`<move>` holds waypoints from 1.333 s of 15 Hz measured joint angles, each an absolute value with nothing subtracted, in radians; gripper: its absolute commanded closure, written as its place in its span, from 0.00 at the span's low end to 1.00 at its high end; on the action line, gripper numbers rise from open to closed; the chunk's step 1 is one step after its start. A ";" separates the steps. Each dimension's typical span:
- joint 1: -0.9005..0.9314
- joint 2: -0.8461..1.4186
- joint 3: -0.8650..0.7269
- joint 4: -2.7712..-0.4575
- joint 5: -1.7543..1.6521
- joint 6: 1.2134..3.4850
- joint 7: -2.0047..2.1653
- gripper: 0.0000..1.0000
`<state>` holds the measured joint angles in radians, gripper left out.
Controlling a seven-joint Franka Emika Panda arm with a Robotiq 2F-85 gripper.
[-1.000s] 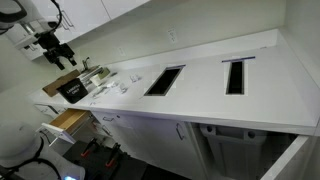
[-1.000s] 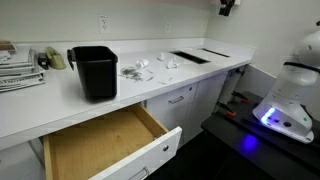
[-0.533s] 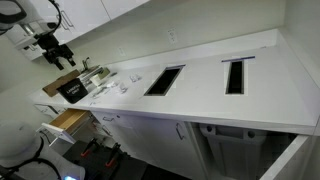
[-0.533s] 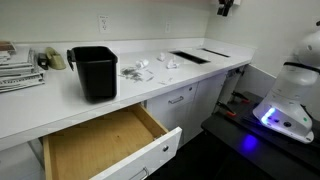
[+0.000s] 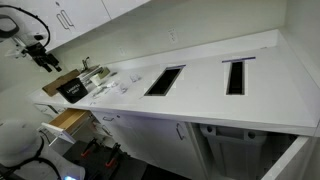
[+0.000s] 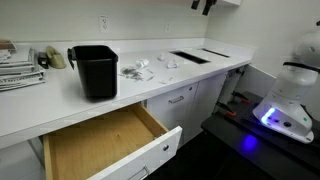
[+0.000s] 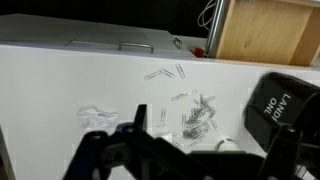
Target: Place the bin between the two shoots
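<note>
The gripper (image 5: pixel 48 62) hangs empty above the counter's end, and in the wrist view its jaws look spread wide. The black bin (image 6: pixel 95 72) stands upright on the counter (image 5: pixel 200 100), at about 4 o'clock from the gripper. It is well apart from the near chute (image 5: pixel 165 80) and far chute (image 5: pixel 237 75) out at its 3 o'clock. It looks like stiff, light, smooth plastic. I'd pinch one wall at the rim, with one finger inside.

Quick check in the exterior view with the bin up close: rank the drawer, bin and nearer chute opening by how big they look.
1. drawer
2. bin
3. chute opening, which lies farther from the camera, so its low rank may be down to distance.
</note>
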<state>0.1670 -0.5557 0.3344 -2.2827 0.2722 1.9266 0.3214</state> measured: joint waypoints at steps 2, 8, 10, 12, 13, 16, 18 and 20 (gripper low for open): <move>0.163 -0.485 0.416 -2.228 0.252 1.989 0.474 0.00; 0.177 -0.250 0.520 -2.064 0.137 2.030 0.737 0.00; 0.183 -0.255 0.510 -2.066 0.137 2.030 0.736 0.00; 0.185 -0.264 0.505 -2.066 0.137 2.030 0.735 0.00; 0.190 -0.264 0.502 -2.066 0.137 2.030 0.735 0.00; 0.204 -0.227 0.505 -2.058 0.120 2.070 0.760 0.00; 0.219 -0.157 0.525 -2.032 0.057 2.125 0.826 0.00; 0.246 -0.063 0.540 -1.987 -0.035 2.161 0.912 0.00</move>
